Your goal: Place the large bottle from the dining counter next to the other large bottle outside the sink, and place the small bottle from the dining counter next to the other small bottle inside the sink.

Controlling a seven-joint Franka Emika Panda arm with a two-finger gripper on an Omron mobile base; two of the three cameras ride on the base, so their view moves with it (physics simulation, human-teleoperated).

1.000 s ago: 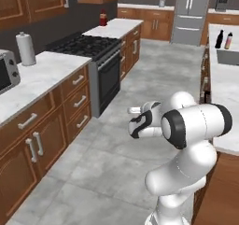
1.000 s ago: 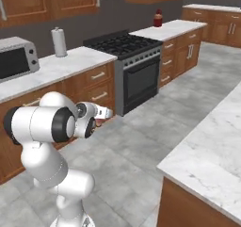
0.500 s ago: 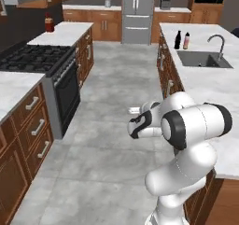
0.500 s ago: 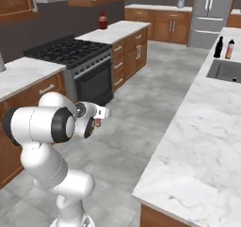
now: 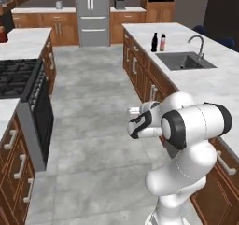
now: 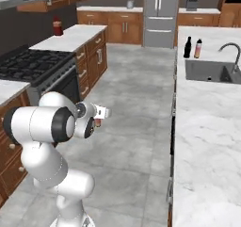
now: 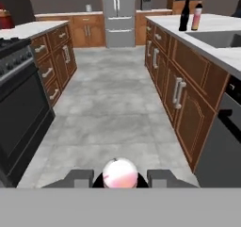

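My gripper is shut on the small bottle, whose pale round top shows between the fingers. In the right base view its orange-red body hangs under the gripper, held out over the floor in front of the arm. In the left base view the gripper points toward the far fridge. Far ahead on the marble counter, the black large bottle stands close beside the pink-red large bottle, just beyond the sink. The basin's grey inside shows in both base views.
A long marble counter on brown cabinets runs along the right. The black stove and more cabinets line the left. A steel fridge stands at the far end, with grey tiled floor between the rows.
The whole picture has swung from the stove side toward the sink counter, so the base has turned. The arm keeps its pose with the small bottle in the gripper.
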